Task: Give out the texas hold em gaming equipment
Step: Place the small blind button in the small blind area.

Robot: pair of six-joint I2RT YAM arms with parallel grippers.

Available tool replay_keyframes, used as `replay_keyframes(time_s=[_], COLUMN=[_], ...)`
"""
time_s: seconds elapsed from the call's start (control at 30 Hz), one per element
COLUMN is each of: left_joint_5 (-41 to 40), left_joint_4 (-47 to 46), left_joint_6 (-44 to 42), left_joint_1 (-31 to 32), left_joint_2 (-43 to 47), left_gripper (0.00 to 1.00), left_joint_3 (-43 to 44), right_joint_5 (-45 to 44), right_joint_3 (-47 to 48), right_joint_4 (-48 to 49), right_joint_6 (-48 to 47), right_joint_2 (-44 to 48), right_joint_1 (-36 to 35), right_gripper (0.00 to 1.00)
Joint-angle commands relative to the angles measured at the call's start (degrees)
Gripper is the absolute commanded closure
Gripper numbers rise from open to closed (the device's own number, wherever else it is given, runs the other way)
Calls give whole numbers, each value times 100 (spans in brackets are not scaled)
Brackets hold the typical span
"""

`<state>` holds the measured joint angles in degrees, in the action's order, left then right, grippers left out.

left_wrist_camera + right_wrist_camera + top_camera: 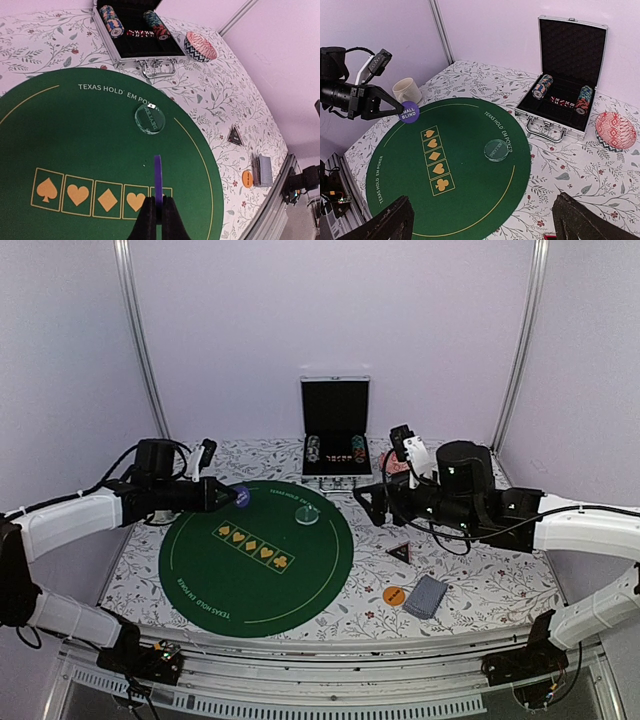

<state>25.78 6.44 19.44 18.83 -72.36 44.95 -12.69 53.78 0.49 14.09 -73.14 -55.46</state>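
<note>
Risks, biggest item down:
- Floral counter (480, 580): the grey-blue card deck (427, 596) lies close to its near edge. A sideways nudge would likely fan the cards or push them off.
- Green felt mat (255, 555): the left arm reaches in over it and the right hovers just beside it, so they could clash if both head for the centre.
- Right claw (372, 506): fingers spread wide with nothing in them, hovering by the mat's far right rim.
- Left claw (158, 202): clamped on the purple disc (408, 112), held in the air over the mat's far left rim. It pinches only the disc's edge, so the hold looks thin. The disc could slip, or land on its rim and roll.
- Orange disc (394, 595): just beside the deck. A grab at either probably disturbs the other.
- Black triangular marker (399, 552): on the counter just off the mat, small and low, so easy to mis-grip.

Writing:
- Mat: "TEXAS HOLD' EM POKER" along the rim, repeated on the near arc, plus five gold suit boxes.
- Purple disc: "SMALL BLIND".
- Clear disc (150, 119), flat on the mat: it has lettering I can't make out.
- Marker: nothing legible.
</note>
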Motion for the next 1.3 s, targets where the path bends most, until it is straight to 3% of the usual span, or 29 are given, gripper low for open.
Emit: replay_keyframes(time_s=[0.0, 0.33, 0.67, 1.27], left_joint_5=[-260, -177, 257, 92], left_joint_4=[-455, -1499, -1335, -1439], left_joint_6=[381, 1207, 1147, 1237], left_joint_1=[-88, -861, -1129, -1354], left_joint_2=[-207, -1463, -3494, -4512], left_gripper=[100, 100, 100, 100], left_joint_3=[273, 446, 1638, 1754], right_joint_5=[3, 46, 115, 96], right_joint_3=[-348, -932, -839, -556], right_joint_4=[-55, -214, -329, -461], right_joint_6=[221, 550, 502, 367], right_joint_2=[462, 1096, 768, 291], right_joint_1=[110, 125, 124, 128], right_gripper=[1, 1, 1, 1])
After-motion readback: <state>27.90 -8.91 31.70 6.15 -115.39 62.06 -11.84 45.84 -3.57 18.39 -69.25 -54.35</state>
